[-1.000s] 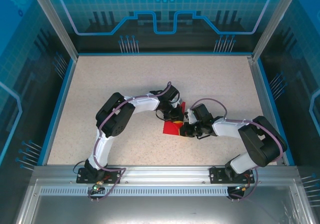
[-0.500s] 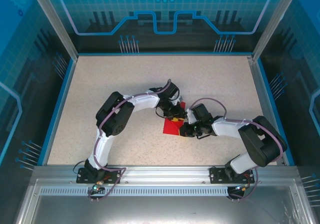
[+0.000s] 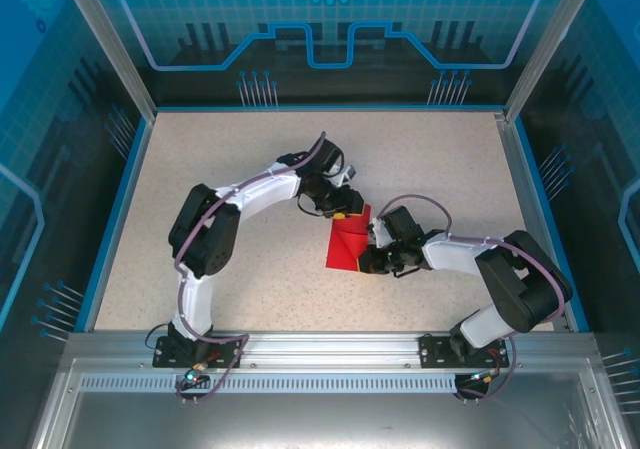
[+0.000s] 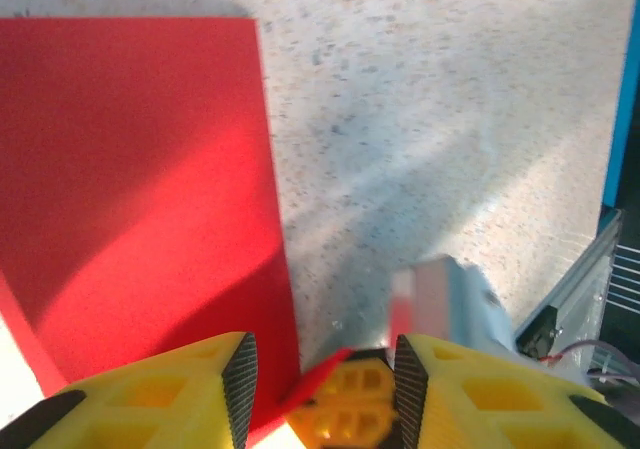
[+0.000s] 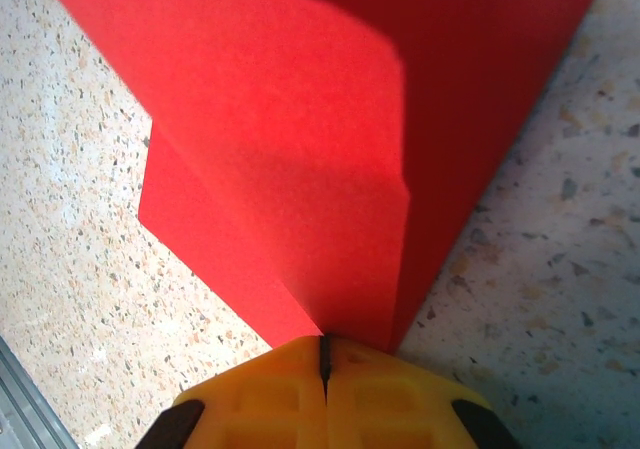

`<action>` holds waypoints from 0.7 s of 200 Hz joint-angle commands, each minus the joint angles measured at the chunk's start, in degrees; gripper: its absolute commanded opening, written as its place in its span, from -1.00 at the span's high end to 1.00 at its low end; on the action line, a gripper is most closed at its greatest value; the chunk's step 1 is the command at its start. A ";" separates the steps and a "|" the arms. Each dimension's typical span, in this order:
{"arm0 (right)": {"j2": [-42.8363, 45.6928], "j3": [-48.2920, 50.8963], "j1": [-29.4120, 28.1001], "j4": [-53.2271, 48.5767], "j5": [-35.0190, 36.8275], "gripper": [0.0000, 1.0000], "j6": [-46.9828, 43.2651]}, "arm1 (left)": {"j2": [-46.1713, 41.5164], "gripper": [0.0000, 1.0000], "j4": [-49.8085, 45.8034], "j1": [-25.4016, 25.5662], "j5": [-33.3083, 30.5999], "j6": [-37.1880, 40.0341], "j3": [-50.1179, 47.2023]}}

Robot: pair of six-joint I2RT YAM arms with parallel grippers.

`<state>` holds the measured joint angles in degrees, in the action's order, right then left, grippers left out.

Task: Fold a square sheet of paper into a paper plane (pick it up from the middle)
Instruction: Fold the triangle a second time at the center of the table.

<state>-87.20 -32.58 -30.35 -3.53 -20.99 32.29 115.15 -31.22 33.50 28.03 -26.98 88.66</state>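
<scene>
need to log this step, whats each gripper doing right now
left gripper: open, jaws apart
right gripper: closed on the paper

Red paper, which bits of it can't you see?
Top view: right gripper covers the edge it grips.
Left wrist view: cut off at the left edge; left gripper hides its near edge.
Right wrist view: top cut off.

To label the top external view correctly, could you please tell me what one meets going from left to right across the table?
First the left arm's elbow → red sheet of paper → right tool, shut on the sheet's edge → right arm's elbow.
</scene>
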 commanded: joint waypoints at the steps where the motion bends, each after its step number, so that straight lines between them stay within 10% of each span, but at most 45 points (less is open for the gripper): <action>1: -2.44 0.96 -1.04 -7.03 3.85 0.90 -1.11 | -5.87 0.12 -3.69 -0.20 -1.28 2.11 -4.03; 140: -2.66 -0.93 -1.03 -9.43 4.21 0.90 -1.95 | -3.65 0.56 14.07 5.78 3.70 -6.24 -18.60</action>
<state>-88.01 -34.33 -30.37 -6.22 -20.95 31.44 108.57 -21.30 38.57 29.95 -31.07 71.48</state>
